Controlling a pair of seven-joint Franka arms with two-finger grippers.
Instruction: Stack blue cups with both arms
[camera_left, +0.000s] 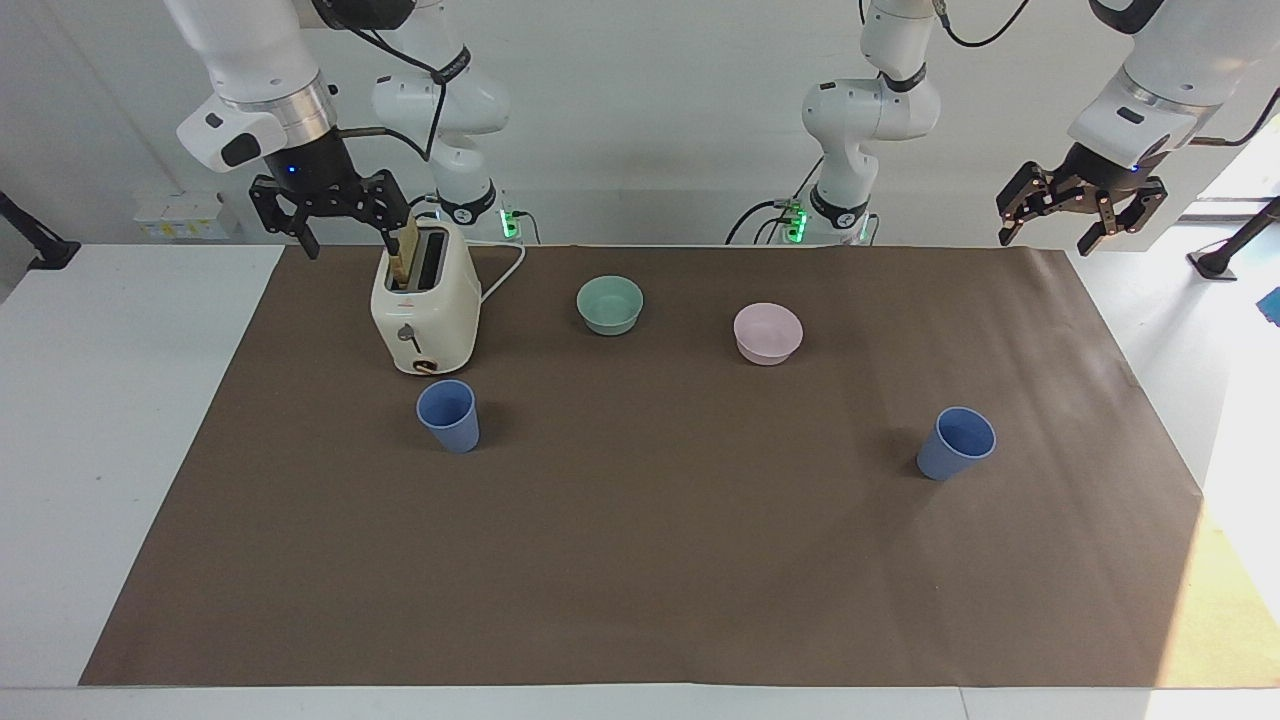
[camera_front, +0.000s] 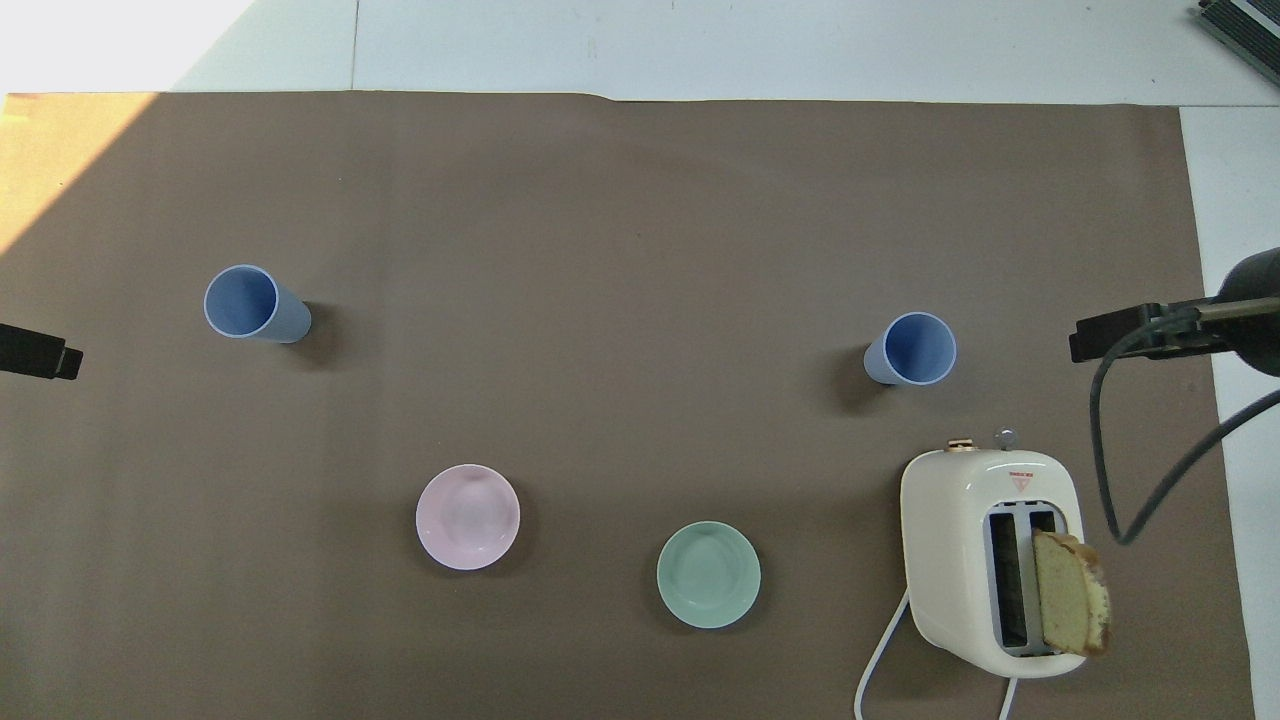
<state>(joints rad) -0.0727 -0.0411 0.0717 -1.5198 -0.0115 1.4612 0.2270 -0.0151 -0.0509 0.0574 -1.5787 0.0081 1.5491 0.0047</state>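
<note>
While both arms hang raised at the robots' edge of the tabletop, note that neither cup has been grasped. The right end effector hangs by the toaster, fingers spread, holding nothing. The left end effector is over the brown mat's corner at its own end, fingers likewise apart and empty.

Locate the first blue cup just beside the toaster's front, farther from the robots than the toaster. It lies forward of and below the right end effector, so treat the right arm as the nearer one. The second blue cup stands toward the left arm's end, well apart from the first and farther from the robots than the pink bowl; the left arm is nearer to it.

Both cups stand upright, mouths up, long axes vertical. Expect each arm to descend forward onto its own cup. The green bowl lies clear of both paths.
</note>
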